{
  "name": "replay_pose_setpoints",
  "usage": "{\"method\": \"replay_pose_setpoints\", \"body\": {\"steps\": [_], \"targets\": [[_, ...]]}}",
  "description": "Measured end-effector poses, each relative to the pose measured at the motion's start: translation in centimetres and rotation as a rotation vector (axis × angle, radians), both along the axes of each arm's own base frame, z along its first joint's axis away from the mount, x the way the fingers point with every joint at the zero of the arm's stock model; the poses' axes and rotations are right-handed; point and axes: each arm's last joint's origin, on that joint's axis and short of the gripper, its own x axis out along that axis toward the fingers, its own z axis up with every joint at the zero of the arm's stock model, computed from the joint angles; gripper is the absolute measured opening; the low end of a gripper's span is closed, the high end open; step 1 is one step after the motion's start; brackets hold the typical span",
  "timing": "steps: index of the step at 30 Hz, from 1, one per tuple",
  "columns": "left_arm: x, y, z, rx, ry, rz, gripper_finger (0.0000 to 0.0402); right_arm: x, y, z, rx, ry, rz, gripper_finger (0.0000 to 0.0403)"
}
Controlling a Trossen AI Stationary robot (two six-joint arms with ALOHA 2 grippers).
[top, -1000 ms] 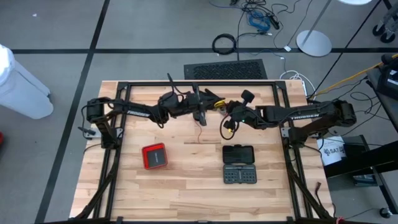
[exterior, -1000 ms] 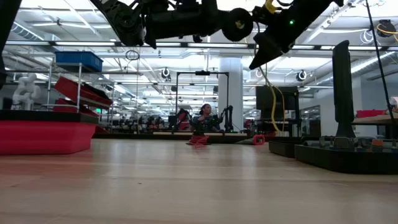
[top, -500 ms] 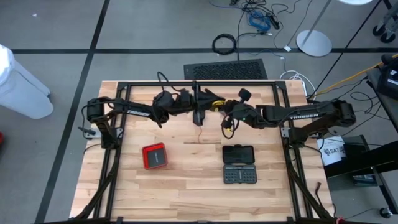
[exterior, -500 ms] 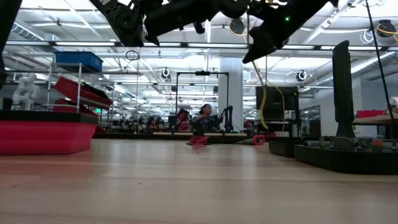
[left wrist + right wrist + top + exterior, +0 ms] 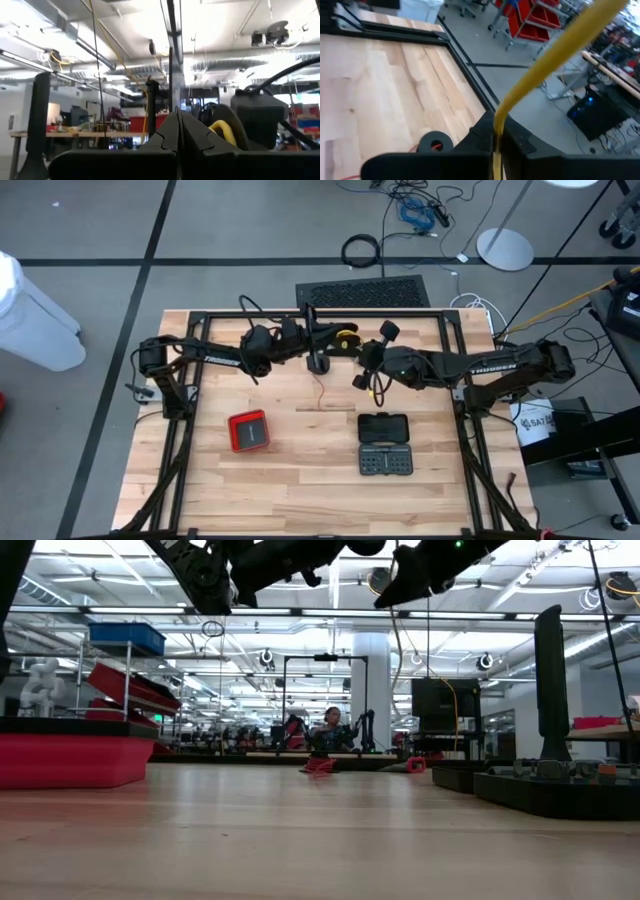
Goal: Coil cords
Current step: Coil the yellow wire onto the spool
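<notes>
- High view: the left gripper (image 5: 318, 352) and right gripper (image 5: 368, 370) meet in mid-air near the table's far edge. Between them runs a stiff yellow cord (image 5: 346, 340); a thin reddish-orange cord (image 5: 322, 393) lies below the left gripper on the pale wooden table (image 5: 300, 470). Coiling looks partly done at best. A red square case (image 5: 248, 430) and a black bit case (image 5: 385, 443) lie nearer the front.
- Low view: both arms hang high, well clear of the tabletop.
- Left wrist view: the fingers (image 5: 170, 130) are pressed together.
- Right wrist view: the jaws are clamped on the yellow cord (image 5: 550, 55); a small round black bundle (image 5: 435, 142) lies on the wood just beyond them.
</notes>
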Motion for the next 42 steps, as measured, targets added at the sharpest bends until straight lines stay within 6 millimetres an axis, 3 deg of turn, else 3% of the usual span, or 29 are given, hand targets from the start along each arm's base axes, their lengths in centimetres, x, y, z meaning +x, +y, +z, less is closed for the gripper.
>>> {"method": "replay_pose_setpoints", "body": {"steps": [16, 26, 34, 42], "targets": [[0.1, 0.5, -0.3, -0.041, 0.023, 0.109, 0.0006, -0.1, 1.9, 0.7, -0.057, 0.001, 0.111, 0.0025], [0.2, 0.6, -0.4, -0.040, 0.044, 0.104, 0.0006, -3.8, 2.7, 2.2, -0.020, 0.019, 0.049, 0.0027], [0.2, 0.4, -0.4, -0.023, 0.048, 0.057, 0.0006, -5.3, 3.1, 0.8, -0.007, 0.146, -0.064, 0.0055], [0.3, 0.6, -0.7, -0.034, 0.080, 0.044, 0.0006, -6.7, 3.8, 2.1, -0.006, 0.070, -0.057, 0.0064]]}}
